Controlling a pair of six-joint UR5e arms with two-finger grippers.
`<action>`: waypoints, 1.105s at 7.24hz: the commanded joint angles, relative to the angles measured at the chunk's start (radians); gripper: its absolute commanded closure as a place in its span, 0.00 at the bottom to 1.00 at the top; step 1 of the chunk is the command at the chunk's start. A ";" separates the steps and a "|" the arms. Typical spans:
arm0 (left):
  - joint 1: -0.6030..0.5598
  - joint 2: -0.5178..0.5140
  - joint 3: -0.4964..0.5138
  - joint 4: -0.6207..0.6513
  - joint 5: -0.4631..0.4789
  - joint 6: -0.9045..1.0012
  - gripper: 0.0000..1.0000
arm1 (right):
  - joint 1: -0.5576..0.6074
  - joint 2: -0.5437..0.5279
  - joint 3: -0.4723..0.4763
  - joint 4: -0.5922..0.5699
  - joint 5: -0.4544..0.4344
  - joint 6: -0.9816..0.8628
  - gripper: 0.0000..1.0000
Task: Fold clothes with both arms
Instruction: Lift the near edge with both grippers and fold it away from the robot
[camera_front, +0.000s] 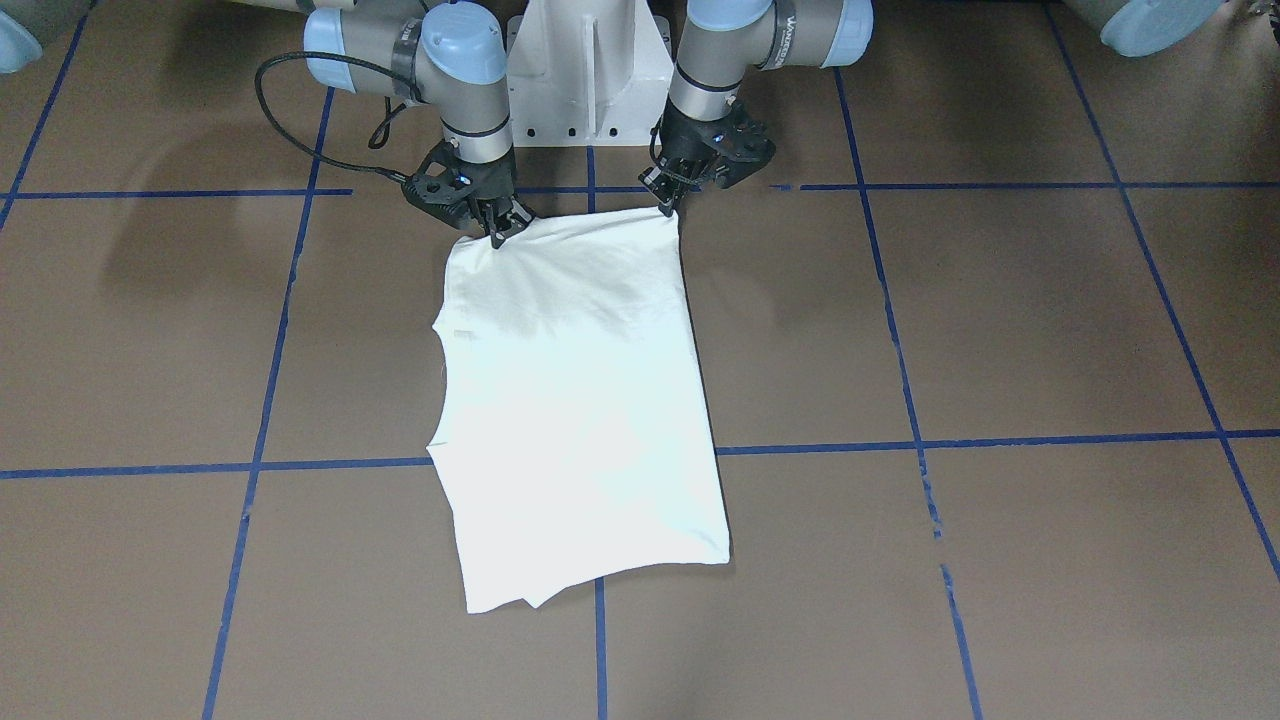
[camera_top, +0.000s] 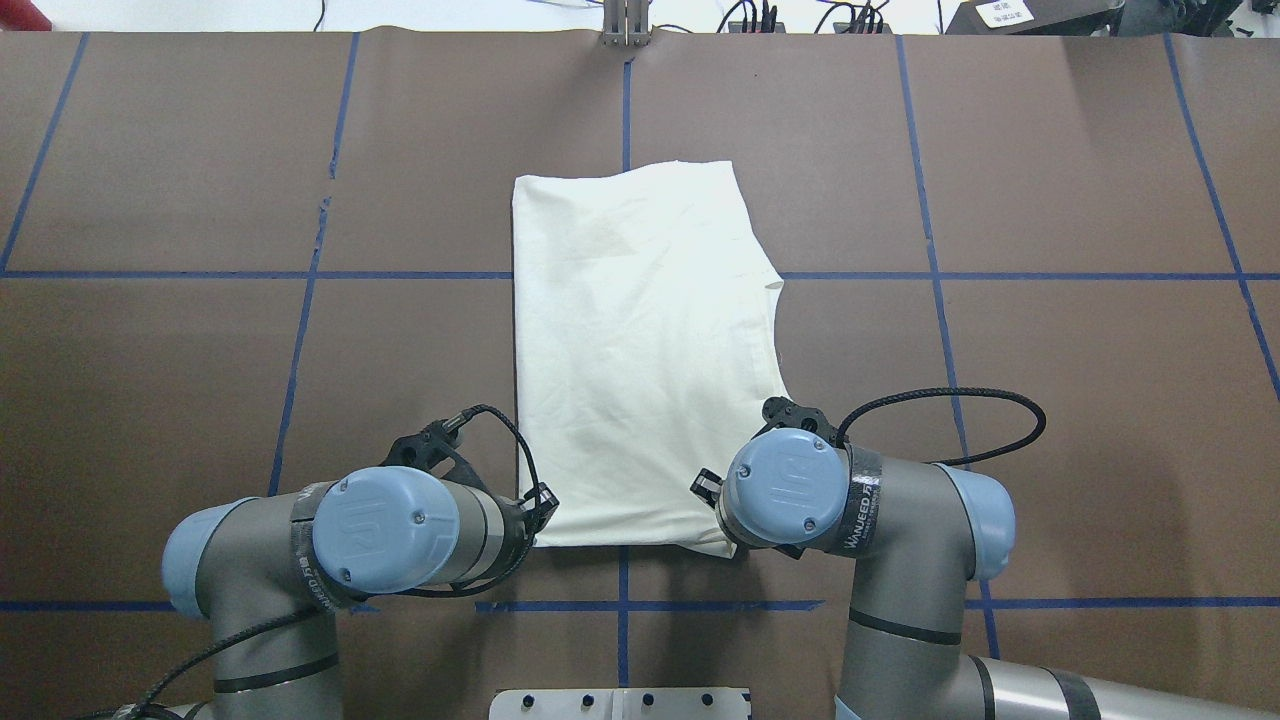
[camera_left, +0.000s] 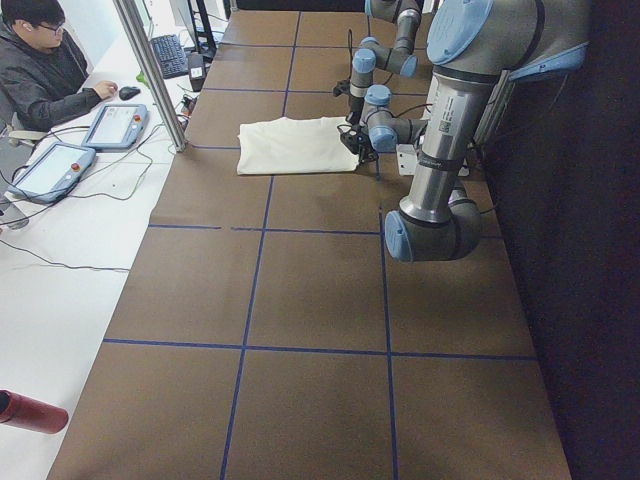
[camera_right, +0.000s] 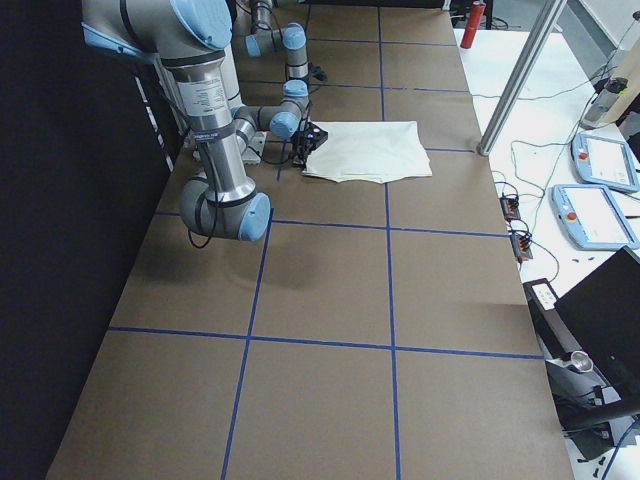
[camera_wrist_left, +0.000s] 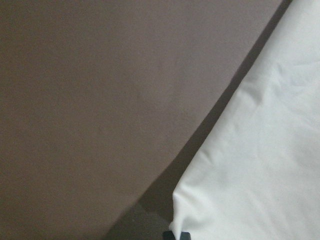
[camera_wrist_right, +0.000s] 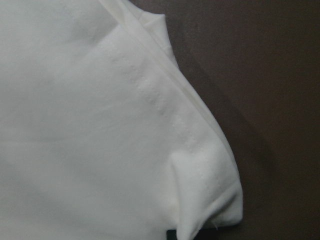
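On the brown paper-covered table (camera_front: 1000, 320), centre, just beyond the white pedestal base (camera_front: 588, 80): cream fabric T-shirt (camera_front: 580, 400), plain side up, lying flat as one long panel running near to far. The neckline curve is on its right edge and no print shows.
Left arm: black two-finger left gripper (camera_front: 668, 205), closed on the T-shirt's near left corner, which tents up to it.
Right arm: black two-finger right gripper (camera_front: 497, 235), closing on the near right corner; its wrist view shows the stitched hem bunched at the finger.
Far edge: free, slightly askew, an under-layer peeking out at the right corner.
Step in hand (judged): lift the near edge and carry it far to halve the panel.
Method advised: raise both corners level and together, keep the edge taut between them, and travel in parallel. Lay near corners onto far corners and let go only once the cloth rests flat.
Risk (judged): inner layers may drag and skew the fold.
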 joint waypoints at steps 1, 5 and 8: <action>0.000 0.000 -0.002 0.000 0.002 0.000 1.00 | 0.022 0.018 0.007 0.004 0.026 0.000 1.00; 0.053 0.009 -0.158 0.139 0.005 0.038 1.00 | 0.026 0.000 0.108 0.012 0.035 -0.003 1.00; 0.127 0.030 -0.347 0.267 0.008 0.041 1.00 | -0.049 -0.069 0.286 0.012 0.037 -0.003 1.00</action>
